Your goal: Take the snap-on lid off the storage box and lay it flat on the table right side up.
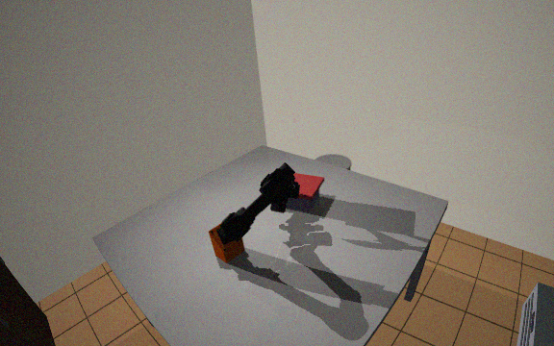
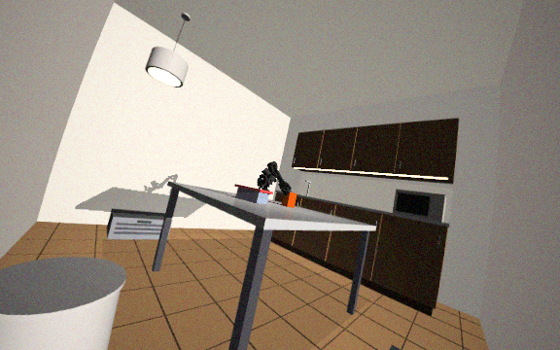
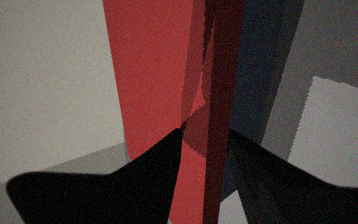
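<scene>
The red lid [image 1: 311, 184] [image 2: 247, 188] [image 3: 155, 65] lies over the dark blue storage box [image 1: 313, 203] [image 2: 262, 197] [image 3: 258, 60], top face up. Its rim sticks out past the box wall. Whether it is still snapped on all round is too small to tell. My gripper [image 1: 296, 191] [image 2: 263, 187] [image 3: 203, 135] is shut on the lid's edge. In the wrist view one finger lies against the lid's top face and the other is on the underside of the rim, beside the box. The box stands on the grey table [image 1: 171, 259] [image 2: 319, 222]. Its far sides are hidden.
The arm's orange base block [image 1: 227, 247] [image 2: 289, 199] stands on the table, on the kitchen side of the box. The table's back edge lies behind the box, with a round grey-topped stool or bin [image 1: 335, 160] [image 2: 49, 287] beyond it. Arm shadows cross the table.
</scene>
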`<state>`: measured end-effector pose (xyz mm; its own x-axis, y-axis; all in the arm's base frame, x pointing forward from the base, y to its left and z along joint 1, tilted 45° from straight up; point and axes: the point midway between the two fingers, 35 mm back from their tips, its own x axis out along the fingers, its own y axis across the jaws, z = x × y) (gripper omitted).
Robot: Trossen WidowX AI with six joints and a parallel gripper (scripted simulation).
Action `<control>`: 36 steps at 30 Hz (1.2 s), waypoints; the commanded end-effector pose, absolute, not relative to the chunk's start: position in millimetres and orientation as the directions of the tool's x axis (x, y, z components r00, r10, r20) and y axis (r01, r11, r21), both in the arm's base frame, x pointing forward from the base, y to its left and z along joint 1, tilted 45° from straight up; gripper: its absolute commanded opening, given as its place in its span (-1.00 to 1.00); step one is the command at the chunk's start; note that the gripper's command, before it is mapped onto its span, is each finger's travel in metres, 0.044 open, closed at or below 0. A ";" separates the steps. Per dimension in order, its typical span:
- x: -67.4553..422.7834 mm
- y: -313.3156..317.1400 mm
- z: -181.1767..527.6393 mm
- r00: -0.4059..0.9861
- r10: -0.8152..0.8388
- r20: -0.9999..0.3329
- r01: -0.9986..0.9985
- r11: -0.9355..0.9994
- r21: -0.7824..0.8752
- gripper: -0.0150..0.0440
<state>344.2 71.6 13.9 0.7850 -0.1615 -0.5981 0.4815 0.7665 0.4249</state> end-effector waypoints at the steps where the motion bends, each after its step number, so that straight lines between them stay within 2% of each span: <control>1: 344.0 72.7 14.7 0.785 -0.162 -0.598 0.482 0.766 0.426 -0.49; 36: 341.7 77.3 19.7 0.785 -0.161 -0.598 0.482 0.766 0.426 -0.49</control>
<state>342.4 74.6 17.7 0.7818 -0.1648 -0.6013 0.4860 0.7653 0.4221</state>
